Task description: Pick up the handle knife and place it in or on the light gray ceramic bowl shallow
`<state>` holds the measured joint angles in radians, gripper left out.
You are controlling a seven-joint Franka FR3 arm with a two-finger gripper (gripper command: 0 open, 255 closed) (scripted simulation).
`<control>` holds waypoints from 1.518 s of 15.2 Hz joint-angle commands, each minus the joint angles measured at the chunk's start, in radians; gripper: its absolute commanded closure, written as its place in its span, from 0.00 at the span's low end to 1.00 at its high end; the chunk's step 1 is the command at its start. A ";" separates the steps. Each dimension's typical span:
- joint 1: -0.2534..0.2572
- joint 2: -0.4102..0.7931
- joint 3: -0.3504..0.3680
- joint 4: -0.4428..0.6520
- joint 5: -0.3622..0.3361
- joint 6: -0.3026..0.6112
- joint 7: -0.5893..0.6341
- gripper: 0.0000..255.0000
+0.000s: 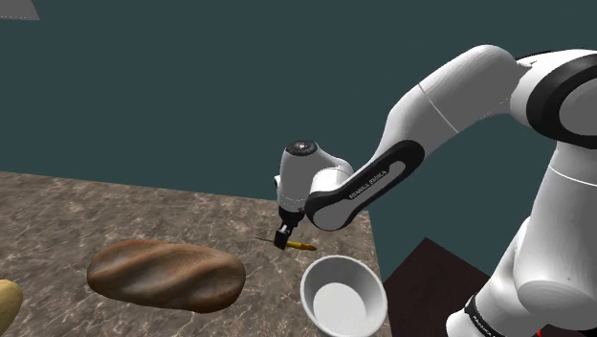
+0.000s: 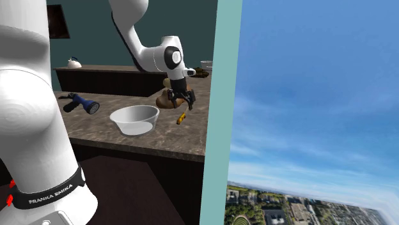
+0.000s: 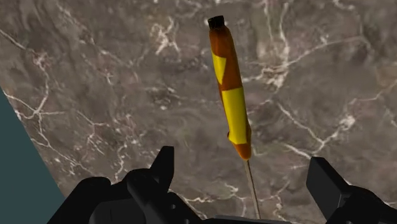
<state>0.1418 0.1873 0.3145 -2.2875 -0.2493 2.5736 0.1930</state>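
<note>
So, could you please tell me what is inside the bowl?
Nothing shows inside the bowl: bare pale interior. The knife is outside it, by the gripper. The frame cuts off the bowl's near edge.

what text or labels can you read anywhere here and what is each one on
"FRANKA EMIKA": on the black band round the arm's lower part, second exterior view.
"FRANKA EMIKA": on the dark forearm strip, shoulder view, barely legible.
Lettering on the lower band, shoulder view: too small to read.

Bread loaf (image 1: 165,276), flashlight (image 2: 82,103), marble counter (image 1: 57,211)
</note>
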 commanded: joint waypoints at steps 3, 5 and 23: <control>0.013 0.060 -0.017 0.011 -0.047 0.046 0.034 0.00; 0.018 0.086 -0.027 0.015 -0.066 0.066 0.049 0.00; 0.020 0.094 -0.030 0.017 -0.072 0.071 0.052 1.00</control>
<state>0.1622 0.2810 0.2846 -2.2708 -0.3211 2.6450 0.2455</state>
